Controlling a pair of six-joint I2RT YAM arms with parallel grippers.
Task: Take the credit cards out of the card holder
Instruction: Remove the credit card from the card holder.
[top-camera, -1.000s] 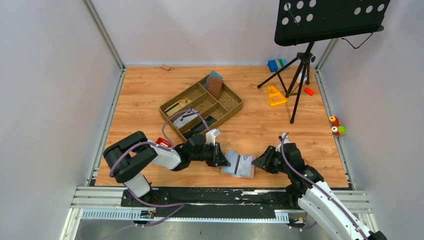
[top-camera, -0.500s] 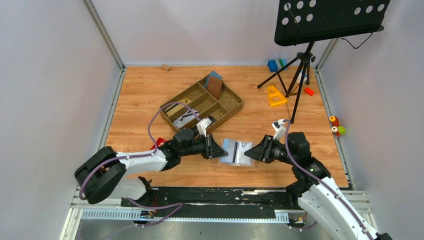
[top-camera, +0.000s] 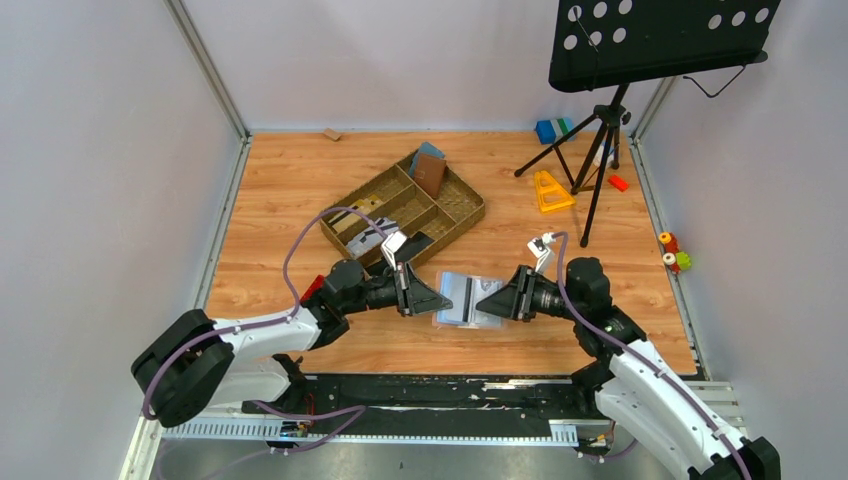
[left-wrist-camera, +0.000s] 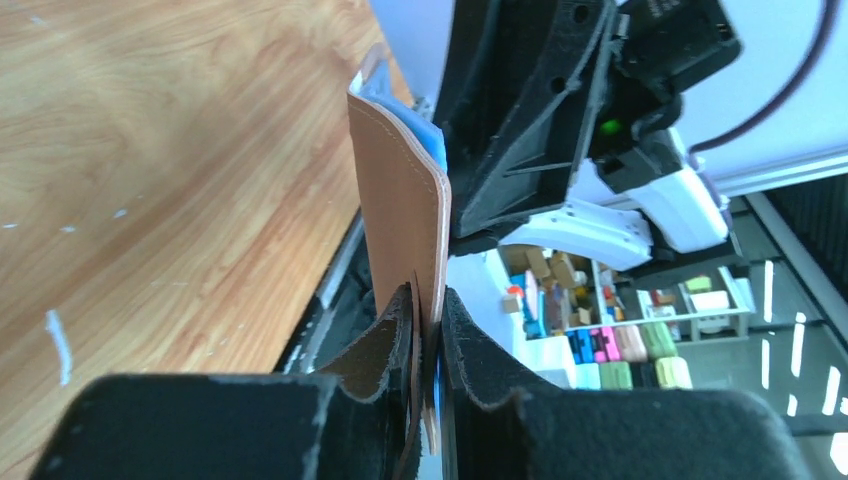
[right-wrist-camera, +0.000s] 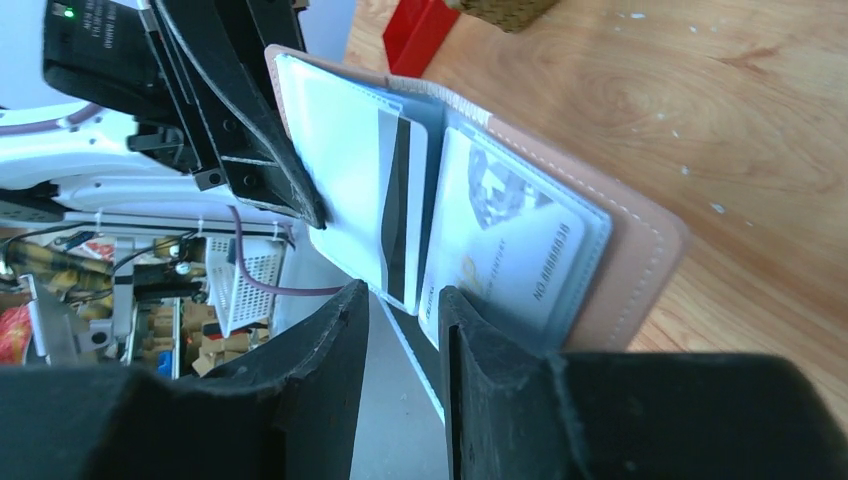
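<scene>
Top external: tan-brown folding card holder (top-camera: 466, 300), lately flat on wooden surface (top-camera: 280, 190), now lifted open, just near-side of woven tray (top-camera: 465, 222). Left tool (top-camera: 438, 299) clamps its edge; right tool (top-camera: 488, 299) straddles striped card (right-wrist-camera: 400, 190), grip unclear. Extraction looks next.

The left gripper (top-camera: 445, 302) and right gripper (top-camera: 481, 300) block both sides of the card holder (top-camera: 466, 300). The tray (top-camera: 474, 205) crowds behind it. Bare counter (top-camera: 280, 190) lies open on its near side.

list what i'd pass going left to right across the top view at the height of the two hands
red block → left hand → card holder → right hand → small toys at the far right
</scene>
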